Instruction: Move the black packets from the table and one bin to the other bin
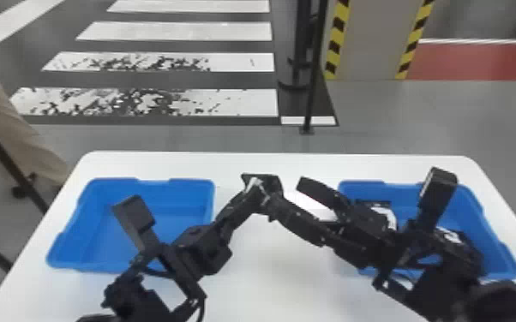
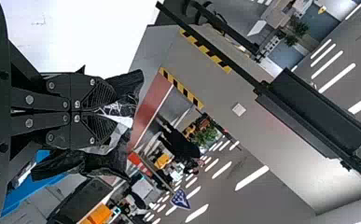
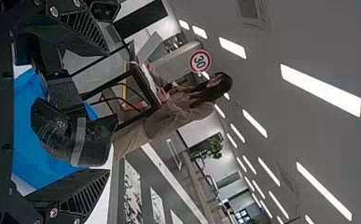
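White table [image 1: 278, 269] beneath, left gripper [image 1: 250, 198] clamping 1 black packet [image 3: 54, 133], right gripper [image 1: 288, 195] spread apart

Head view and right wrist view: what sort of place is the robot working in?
Probably a large indoor hall or test space made up like a street: a crosswalk is marked on the floor, a round road sign stands beyond, and ceiling lights run overhead.

A left blue bin [image 1: 94, 227] sits on the white tabletop [image 1: 270, 278]; well apart, right of that bin, rests a right blue bin [image 1: 490, 240].
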`<state>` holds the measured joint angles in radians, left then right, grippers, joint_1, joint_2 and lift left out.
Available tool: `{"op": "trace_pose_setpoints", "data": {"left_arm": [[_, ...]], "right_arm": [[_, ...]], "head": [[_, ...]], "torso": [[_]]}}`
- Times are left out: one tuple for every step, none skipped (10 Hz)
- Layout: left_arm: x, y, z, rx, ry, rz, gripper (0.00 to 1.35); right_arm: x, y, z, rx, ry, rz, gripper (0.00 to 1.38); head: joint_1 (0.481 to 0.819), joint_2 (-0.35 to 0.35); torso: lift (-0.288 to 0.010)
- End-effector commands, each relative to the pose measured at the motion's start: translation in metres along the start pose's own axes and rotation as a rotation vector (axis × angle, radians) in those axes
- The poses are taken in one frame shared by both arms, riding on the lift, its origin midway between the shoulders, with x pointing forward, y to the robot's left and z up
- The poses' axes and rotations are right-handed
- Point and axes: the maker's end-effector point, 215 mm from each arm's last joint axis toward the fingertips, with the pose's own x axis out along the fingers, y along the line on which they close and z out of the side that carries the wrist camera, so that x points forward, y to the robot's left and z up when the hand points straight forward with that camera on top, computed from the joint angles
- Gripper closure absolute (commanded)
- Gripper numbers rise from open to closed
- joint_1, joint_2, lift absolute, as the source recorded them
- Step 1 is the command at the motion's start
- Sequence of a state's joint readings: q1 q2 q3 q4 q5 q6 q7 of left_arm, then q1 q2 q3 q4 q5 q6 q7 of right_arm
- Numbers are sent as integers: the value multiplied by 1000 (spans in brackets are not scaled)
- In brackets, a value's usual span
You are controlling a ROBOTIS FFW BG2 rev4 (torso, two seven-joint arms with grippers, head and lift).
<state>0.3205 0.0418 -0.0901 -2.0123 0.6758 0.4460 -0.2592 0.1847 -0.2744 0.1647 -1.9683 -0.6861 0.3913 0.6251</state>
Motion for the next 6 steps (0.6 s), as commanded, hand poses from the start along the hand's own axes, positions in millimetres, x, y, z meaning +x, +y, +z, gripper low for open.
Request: {"op": "trace_pose_setpoints", "data": {"left_arm": [[4,-10,0,-8,-3,-24,1205],[4,-12,1,-14,-8,-28,1205],[3,-9,2,-17,-12,-24,1205],[2,-11,1,-20,-13,-28,1205],[3,-12,2,-18,-12,-34,1205],[3,-14,1,-20,-12,-38,1205]], "right_arm": [[4,-1,-4,1,8,5,131],[5,-4,0,-13,3,-1,131],[5,-7,3,-26,-5,-7,131],[6,-13,8,-39,-13,-17,131],[8,-16,12,-54,-20,-22,131],[9,-19,15,-71,-19,-29,137]], "head": [[695,37],[695,37],[695,32],[695,30],[695,28],[695,23]], "torso": [[-110],[-110],[-110],[-110],[-110],[-110]]}}
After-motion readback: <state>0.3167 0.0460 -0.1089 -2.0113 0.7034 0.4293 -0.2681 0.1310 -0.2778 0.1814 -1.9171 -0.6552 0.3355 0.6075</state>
